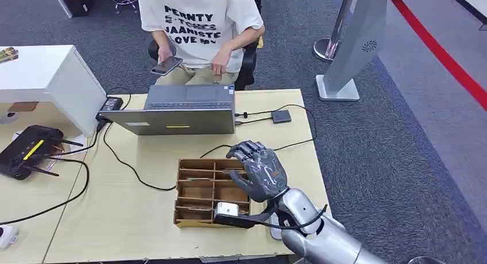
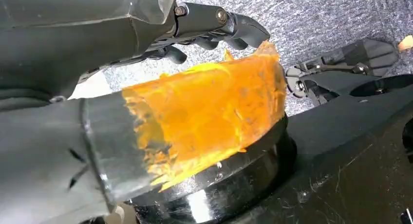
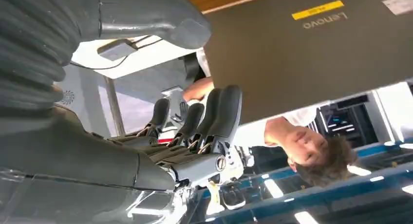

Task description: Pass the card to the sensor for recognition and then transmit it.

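Grey carpet [image 1: 396, 155], wooden table [image 1: 138, 218]

Right hand [image 1: 259, 171] sat over the right side of the wooden organizer [image 1: 195, 195] near the desk's front edge and hid those compartments; no card could be made out there or in the fingers. Whether that hand held anything couldn't be told. Right forearm was cut off by the bottom edge of the head view.

Left hand [image 2: 146, 39] in the left wrist view was cropped by the picture's edges, thumb wrapped in orange tape [image 2: 209, 112]; finger state was unclear.

Person [image 1: 198, 28] behind the desk's far edge was cut off at the top. Laptop [image 1: 178, 112] hid their lower legs. Small black box [image 1: 281, 116] by the desk's far right corner was too small to identify.
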